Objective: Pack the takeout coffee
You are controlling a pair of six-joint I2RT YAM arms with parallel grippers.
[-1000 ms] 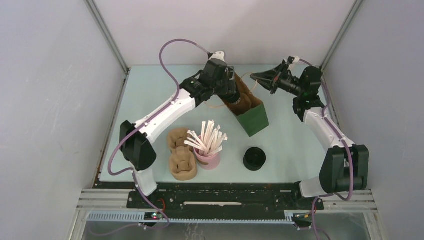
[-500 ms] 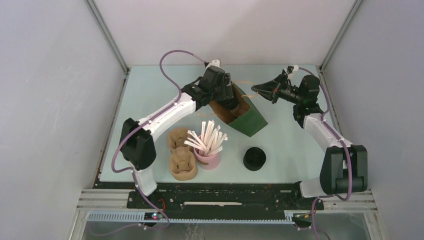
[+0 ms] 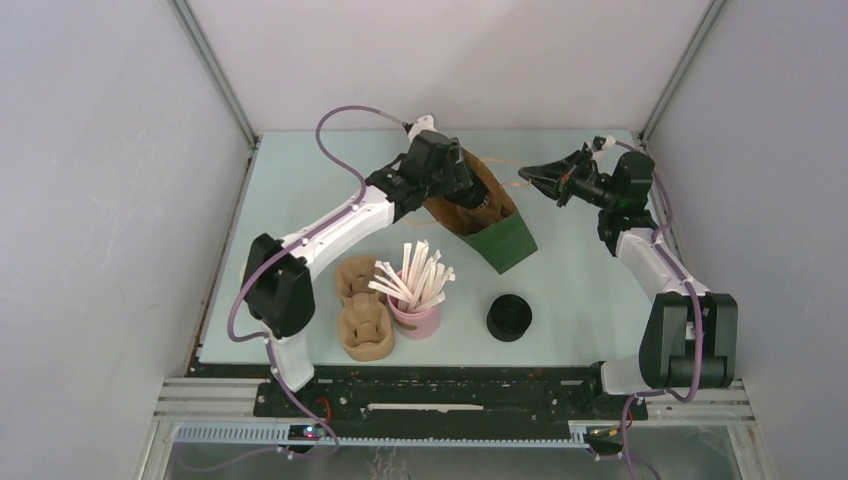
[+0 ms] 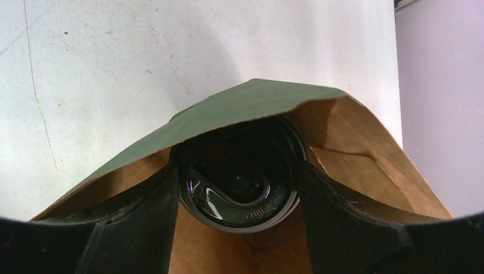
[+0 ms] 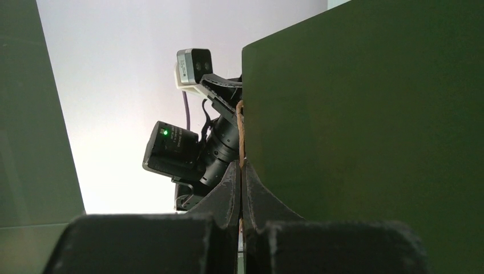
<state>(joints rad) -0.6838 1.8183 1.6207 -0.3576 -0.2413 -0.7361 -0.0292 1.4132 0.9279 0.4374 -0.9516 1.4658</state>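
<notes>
1. Lying inside a paper bag (image 4: 245, 105), green outside and brown inside, is the takeout coffee (image 4: 240, 177): a small cup under a round, glossy black lid with raised lettering along its rim. Only the lid and the top of the cup show.
2. Direction: the lid faces out through the bag's mouth, towards the left wrist camera. The cup's long axis runs along the length of the bag, with its bottom towards the bag's base.
3. Bag: held tilted by its handle, mouth up and to the far left, green base to the near right.
4. Left hand (image 4: 240, 170): reaches into the bag's mouth, fingers spread wide. One finger (image 4: 154, 217) presses each side of the cup at the lid, so the cup is gripped between them.
5. Right hand (image 5: 241, 188): fingers fully closed, pinching the thin brown handle (image 5: 240, 131) of the bag, to the right of the bag's mouth.
6. On the table, nearer the arms and apart from the bag: a pink holder of straws (image 3: 415, 318), brown cup carriers (image 3: 362, 310) just to its left, and a squat stack of black lids (image 3: 509, 317) to its right.
</notes>
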